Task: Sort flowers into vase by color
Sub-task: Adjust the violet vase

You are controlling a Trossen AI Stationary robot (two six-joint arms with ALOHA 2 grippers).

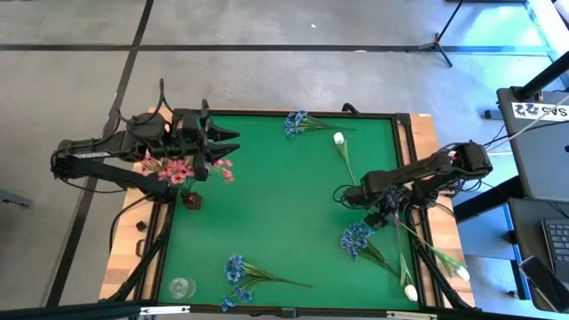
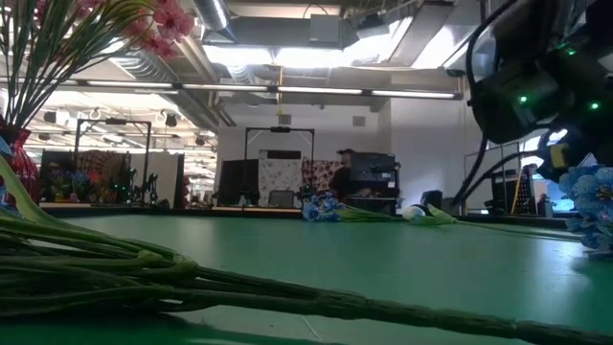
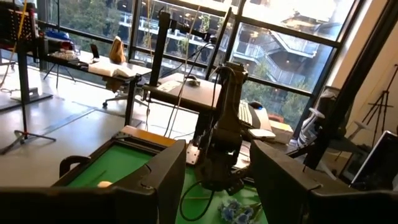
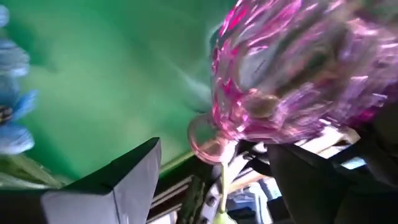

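Observation:
Pink flowers (image 1: 178, 169) stand with their stems in a dark red vase (image 1: 191, 200) at the table's left. My left gripper (image 1: 233, 142) hovers open and level above them, holding nothing. Blue flowers lie at the far edge (image 1: 298, 123), at the right (image 1: 356, 238) and at the near edge (image 1: 236, 267). A white bud lies at the far right (image 1: 339, 139) and two lean out toward the near right corner (image 1: 411, 292). My right arm (image 1: 427, 169) reaches in from the right. My right gripper (image 4: 214, 152) is open and slants down. A pink glass vase (image 4: 292, 81) stands just beyond its fingers.
A small clear glass vase (image 1: 181, 287) stands in the near left corner. The middle of the green mat (image 1: 276, 204) is bare. Long green stems (image 2: 192, 278) lie close before the low camera. A person stands in the room beyond the table's far edge (image 2: 340, 177).

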